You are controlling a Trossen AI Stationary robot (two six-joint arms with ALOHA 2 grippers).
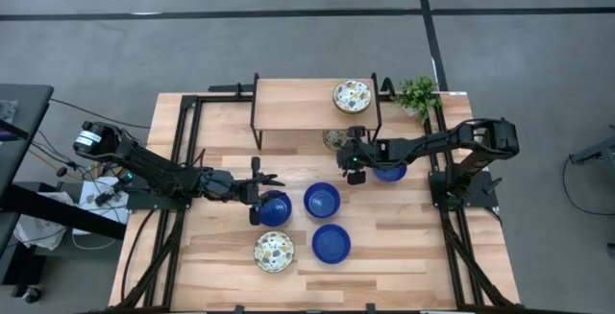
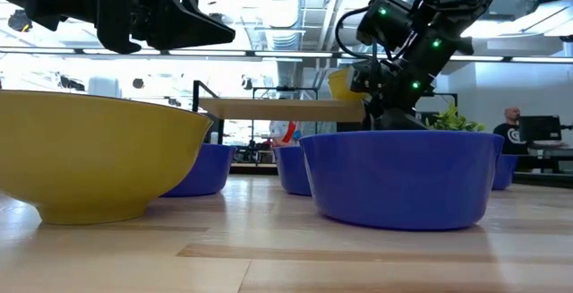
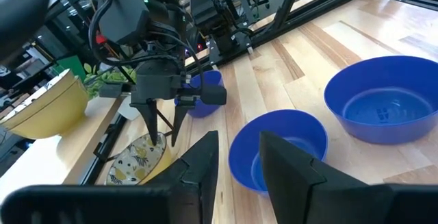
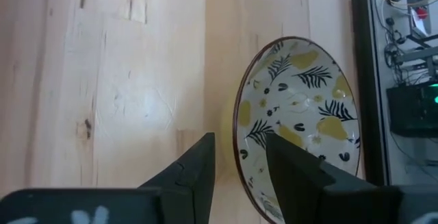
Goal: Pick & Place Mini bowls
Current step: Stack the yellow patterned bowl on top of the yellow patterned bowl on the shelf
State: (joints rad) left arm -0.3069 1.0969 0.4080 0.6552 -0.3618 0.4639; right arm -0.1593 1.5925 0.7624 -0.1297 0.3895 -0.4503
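Observation:
My right gripper (image 1: 351, 165) is open and points down over a patterned mini bowl (image 1: 335, 139) standing on the table at the shelf's near edge. In the right wrist view its fingers (image 4: 239, 157) stand on either side of that bowl's rim (image 4: 236, 131), with a gap on both sides. My left gripper (image 1: 261, 181) is open and raised above the table (image 2: 219, 24), just left of a blue mini bowl (image 1: 275, 208), which shows beyond its fingers (image 3: 239, 159). Other mini bowls: blue ones (image 1: 322, 199) (image 1: 331, 243), a patterned one (image 1: 274, 252).
A raised wooden shelf (image 1: 298, 103) on a black frame carries another patterned bowl (image 1: 353, 95). A further blue bowl (image 1: 392, 172) lies partly under my right arm. The small green plant (image 1: 418, 93) stands at the far right corner. Black frame rails run along both table sides.

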